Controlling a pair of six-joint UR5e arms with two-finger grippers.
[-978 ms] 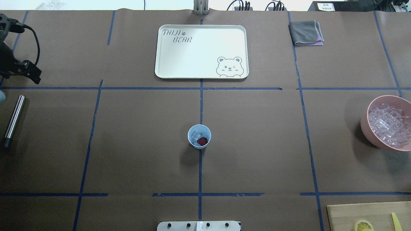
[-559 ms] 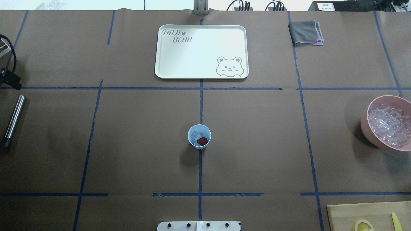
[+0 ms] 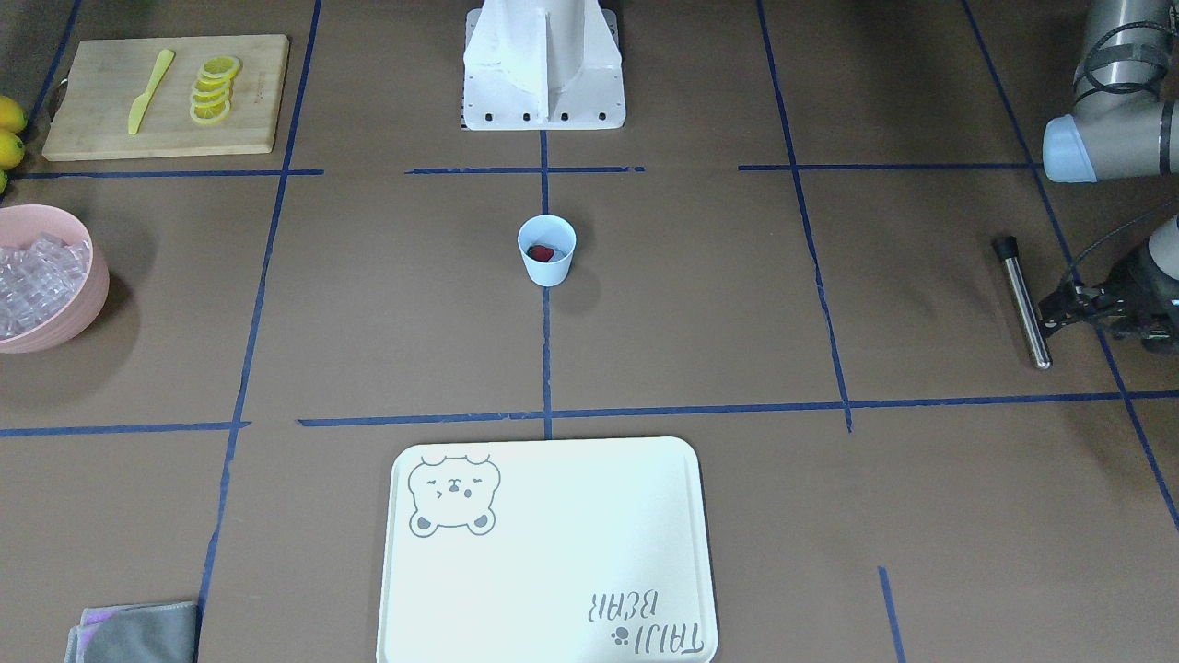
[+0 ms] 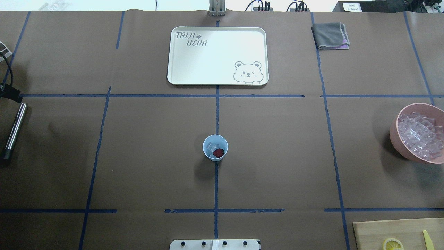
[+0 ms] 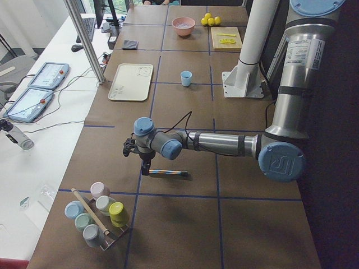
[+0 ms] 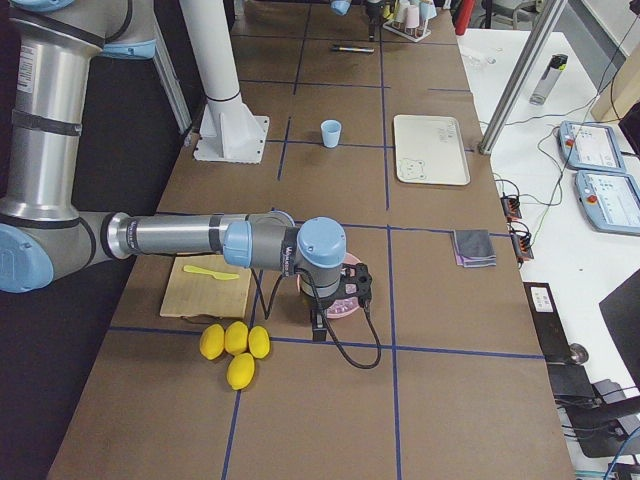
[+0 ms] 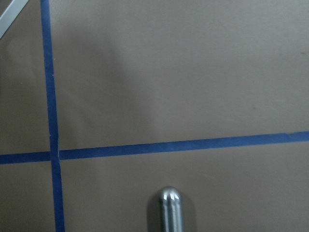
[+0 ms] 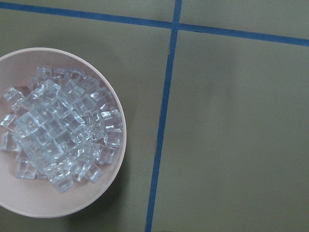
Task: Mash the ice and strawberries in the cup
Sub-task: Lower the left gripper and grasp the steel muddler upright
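Set the left gripper beside one end of the slim polished steel rod, jaws clear of its middle; whether they are parted cannot be told

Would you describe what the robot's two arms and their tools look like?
The left arm and right arm are silver metal tubes with light-blue joint caps. The left tool and right tool are black, each with a black cable.

You've got the left gripper low over the worktop at one end of the metal rod; cup stands well apart, near the tray; pink bowl, lemons farther along.
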